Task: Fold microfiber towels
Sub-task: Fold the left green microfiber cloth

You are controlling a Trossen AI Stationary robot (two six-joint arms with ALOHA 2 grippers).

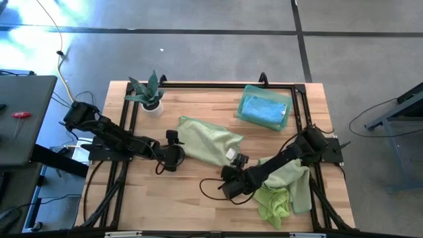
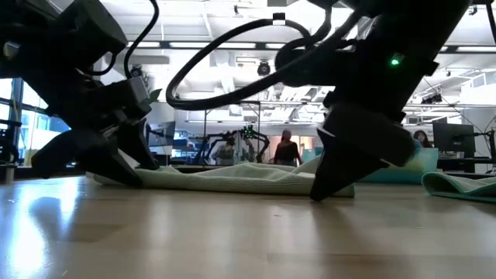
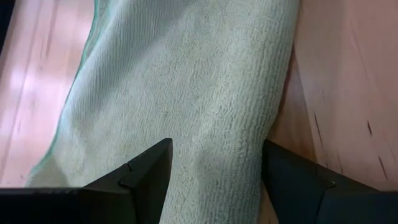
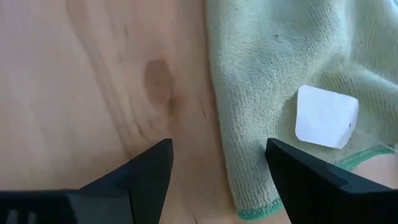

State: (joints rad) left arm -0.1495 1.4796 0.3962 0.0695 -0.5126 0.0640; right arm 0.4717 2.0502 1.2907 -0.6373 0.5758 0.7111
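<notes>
High view: sage green towel [image 1: 208, 140] lies rumpled mid-table. Left gripper [image 1: 173, 158] sits at its left edge, right gripper [image 1: 232, 187] at its lower right corner. Both stand open, holding nothing. Heap of lime green towels [image 1: 281, 192] near the right edge, partly under the right arm; folded blue towel [image 1: 266, 109] at the back right; potted plant [image 1: 149, 94] at the back left, close behind the left arm.

Low view: both arms down near the wood, towel [image 2: 240, 177] a low ridge between them. A person [image 2: 286, 149] stands far off in the room.

Left wrist view: fingers [image 3: 146, 174] straddle a fold of cloth [image 3: 186, 93], jaws apart, not yet pinching.

Right wrist view: fingers [image 4: 149, 171] astride the edge of the towel corner [image 4: 267, 124]; white label [image 4: 326, 116] on it.

Risks, imo: right jaws close on wood and miss the hem. Left could grab several layers of the ridge, so the fold drags crooked. Right arm's elbow may pull the lime heap along. Plant could get knocked if the left arm swings back.
</notes>
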